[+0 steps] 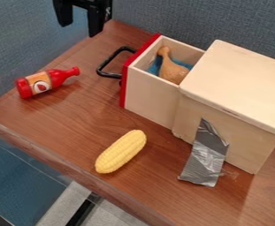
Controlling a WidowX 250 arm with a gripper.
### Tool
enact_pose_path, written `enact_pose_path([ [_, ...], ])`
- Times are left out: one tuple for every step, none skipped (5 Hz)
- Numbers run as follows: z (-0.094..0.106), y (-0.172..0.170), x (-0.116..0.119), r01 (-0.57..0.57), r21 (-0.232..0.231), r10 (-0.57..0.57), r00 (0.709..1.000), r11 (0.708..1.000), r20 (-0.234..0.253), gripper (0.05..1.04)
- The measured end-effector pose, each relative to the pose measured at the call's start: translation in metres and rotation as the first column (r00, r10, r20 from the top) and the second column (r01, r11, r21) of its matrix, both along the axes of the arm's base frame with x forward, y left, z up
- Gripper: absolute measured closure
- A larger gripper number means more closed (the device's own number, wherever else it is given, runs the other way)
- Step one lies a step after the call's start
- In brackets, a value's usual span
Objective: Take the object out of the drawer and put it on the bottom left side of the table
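1. Toy ketchup bottle [38, 84]: lying on the tabletop [68, 119].
2. Pincer [79, 29]: fingers well apart, nothing between them; the grasp is yet to be made.
3. Toy corn cob [120, 151]: near the tabletop's front edge.
4. Drawer [148, 95]: open, so access is done.
5. Toy drumstick [172, 70]: inside the drawer; lifting out and bottom-left placement remain.

Red bottle [58, 77], yellow corn [121, 151], silver tape [205, 159].

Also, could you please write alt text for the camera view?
An open wooden drawer with a red front holds a toy drumstick; a red bottle and a yellow corn cob lie on the brown table nearby, and the black pincer hangs at the upper left.
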State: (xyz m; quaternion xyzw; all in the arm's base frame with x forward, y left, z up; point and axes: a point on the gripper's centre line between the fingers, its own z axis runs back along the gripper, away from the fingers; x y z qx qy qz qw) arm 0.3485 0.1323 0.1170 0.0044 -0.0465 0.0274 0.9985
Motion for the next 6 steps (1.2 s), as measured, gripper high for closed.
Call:
enact_pose_path([
  [-0.013,-0.001,-0.002,-0.01,-0.016,0.009,0.999,1.0,-0.035,0.083],
  [-0.018,-0.017,0.002,-0.084,-0.044,0.082,0.996,0.995,-0.041,0.083],
  [-0.023,-0.043,0.009,-0.16,-0.066,0.158,0.987,0.985,-0.038,0.083],
  [-0.017,-0.065,0.015,-0.211,-0.078,0.21,0.978,0.974,-0.017,0.083],
  [-0.008,-0.094,0.022,-0.228,-0.092,0.226,0.974,0.969,-0.023,0.083],
  [0.006,-0.11,0.031,-0.225,-0.07,0.226,0.974,0.972,0.004,0.083],
])
